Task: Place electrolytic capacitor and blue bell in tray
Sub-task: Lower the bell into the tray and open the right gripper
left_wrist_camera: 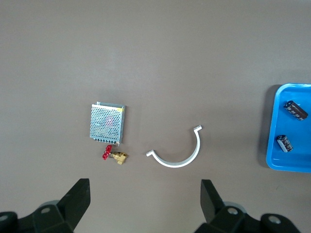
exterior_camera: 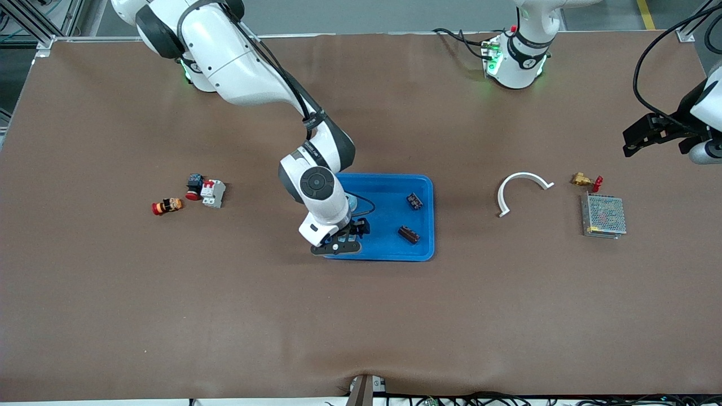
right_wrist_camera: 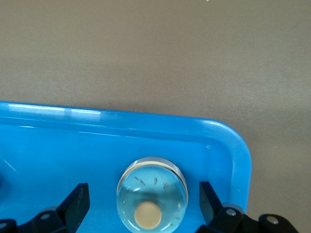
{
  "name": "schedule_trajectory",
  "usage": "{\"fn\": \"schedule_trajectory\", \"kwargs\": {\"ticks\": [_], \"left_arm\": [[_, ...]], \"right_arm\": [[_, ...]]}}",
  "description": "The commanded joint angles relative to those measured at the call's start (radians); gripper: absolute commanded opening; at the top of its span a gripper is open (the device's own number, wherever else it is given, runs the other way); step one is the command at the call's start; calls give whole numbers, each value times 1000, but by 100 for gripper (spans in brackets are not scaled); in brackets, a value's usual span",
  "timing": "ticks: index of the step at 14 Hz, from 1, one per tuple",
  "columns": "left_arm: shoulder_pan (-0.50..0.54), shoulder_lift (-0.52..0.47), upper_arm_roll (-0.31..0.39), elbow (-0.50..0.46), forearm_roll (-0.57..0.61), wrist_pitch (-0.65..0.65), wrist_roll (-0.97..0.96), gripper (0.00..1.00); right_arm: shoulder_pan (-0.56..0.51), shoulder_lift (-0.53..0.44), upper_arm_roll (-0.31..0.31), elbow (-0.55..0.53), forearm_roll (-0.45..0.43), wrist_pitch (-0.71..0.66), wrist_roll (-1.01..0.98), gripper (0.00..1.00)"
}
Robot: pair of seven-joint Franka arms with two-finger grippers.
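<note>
Now right gripper (right_wrist_camera: pixel 144 204) sits wide open over bell (right_wrist_camera: pixel 151 194) in tray (exterior_camera: pixel 423 248); left gripper (left_wrist_camera: pixel 146 204) waits, open, over table end.

You have the tray (exterior_camera: pixel 420 186) mid-table, with two capacitors (exterior_camera: pixel 415 201) in its half toward the left arm's end and the bell (right_wrist_camera: pixel 152 192) in a corner toward the right arm's end. Toward the left arm's end lie a curved bracket (exterior_camera: pixel 522 189), a valve (exterior_camera: pixel 585 181) and a power supply (exterior_camera: pixel 603 216).
</note>
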Motion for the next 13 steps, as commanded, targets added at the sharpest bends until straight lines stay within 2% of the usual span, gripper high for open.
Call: {"fn": "schedule_trajectory", "kwargs": {"ticks": [1,7,10,13], "left_arm": [[-4,11,3,24,-5,1,15,100],[-4,11,3,24,-5,1,15,100],[-6,20,3,36,-6,1,15,100],[-4,22,3,36,-5,1,15,100]], "right_arm": [[5,-52,-1,2,-21,-76,19,100],[-3,-246,0,-9,-18,-355,16,100],[-16,-387,2,-32,-12,-519,-41,100],[-55,-540,4,-111,-4,-610,-104,100]]}}
